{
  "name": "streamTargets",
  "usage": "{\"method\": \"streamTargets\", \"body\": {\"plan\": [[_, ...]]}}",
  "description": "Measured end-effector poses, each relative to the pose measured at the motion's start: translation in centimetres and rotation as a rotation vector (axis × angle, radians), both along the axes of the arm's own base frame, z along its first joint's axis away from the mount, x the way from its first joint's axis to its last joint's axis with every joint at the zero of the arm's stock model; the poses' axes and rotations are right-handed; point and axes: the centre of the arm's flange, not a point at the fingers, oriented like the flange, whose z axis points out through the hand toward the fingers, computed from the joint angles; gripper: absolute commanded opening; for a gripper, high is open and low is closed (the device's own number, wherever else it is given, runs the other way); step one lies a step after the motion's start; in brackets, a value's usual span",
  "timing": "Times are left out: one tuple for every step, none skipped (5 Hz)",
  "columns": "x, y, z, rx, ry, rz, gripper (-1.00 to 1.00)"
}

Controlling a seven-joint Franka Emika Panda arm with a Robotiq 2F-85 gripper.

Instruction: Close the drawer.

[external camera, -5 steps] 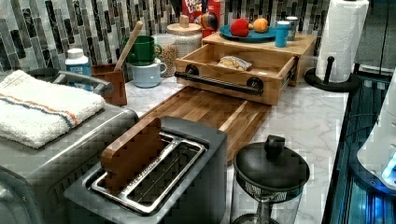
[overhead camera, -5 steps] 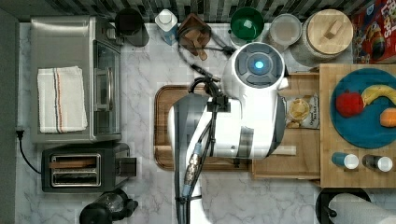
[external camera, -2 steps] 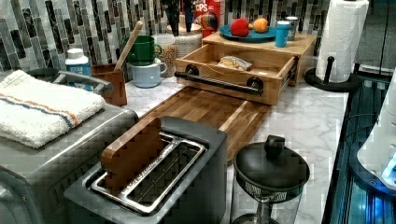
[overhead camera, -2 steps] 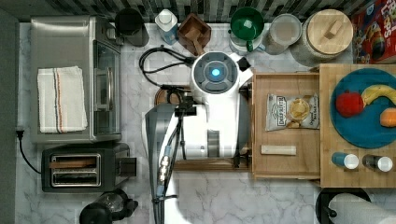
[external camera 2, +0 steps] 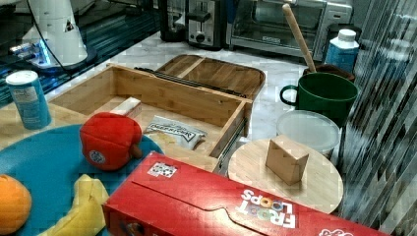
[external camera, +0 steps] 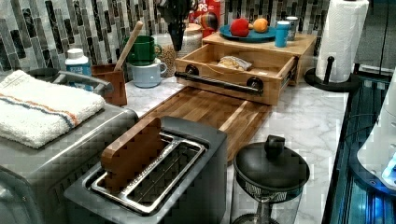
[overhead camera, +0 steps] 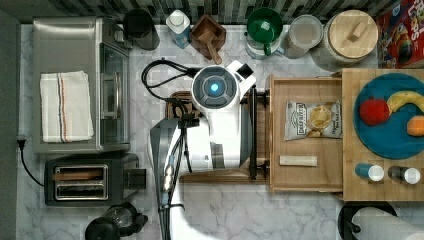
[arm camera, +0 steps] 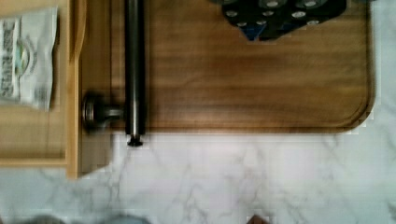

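Standing open: the drawer, chip bag lying inside.
Arm is hovering over the cutting board; hand is nearly closed and empty.

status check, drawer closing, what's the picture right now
Gripper fingers nearly closed. Drawer pulled out, chip bag and pale block inside. Arm over cutting board, short of the drawer's bar handle. Nothing blocking the drawer's travel.

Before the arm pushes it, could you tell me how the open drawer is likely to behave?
The drawer is a rigid wooden box, so it probably slides as one piece rather than flexing. Its load looks light, a chip bag and a small pale block, so it should need little force. A push near one end of the long bar handle might skew it.
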Motion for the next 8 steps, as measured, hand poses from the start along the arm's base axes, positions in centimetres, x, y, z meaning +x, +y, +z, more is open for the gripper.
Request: {"method": "streamTargets", "body": {"plan": [[-0.1, -0.3, -3.2, 0.001, 0.006, 0.0, -1.0], [-0.8, -0.4, -7.1, 0.003, 0.031, 0.001, -1.0], [-1.8, -0.4, -10.5, 0.024, 0.049, 0.014, -1.0], [-3.7, -0.8, -13.2, 0.012, 0.113, 0.034, -1.0], [-5.0, -1.7, -14.8, 0.012, 0.133, 0.034, -1.0], [-5.9, -3.0, -15.8, -0.005, 0.15, 0.046, -1.0], [-6.0, -4.2, -15.9, -0.006, 0.157, 0.099, -1.0], [-6.0, -6.0, -15.8, 0.0, 0.158, 0.137, -1.0]]}}
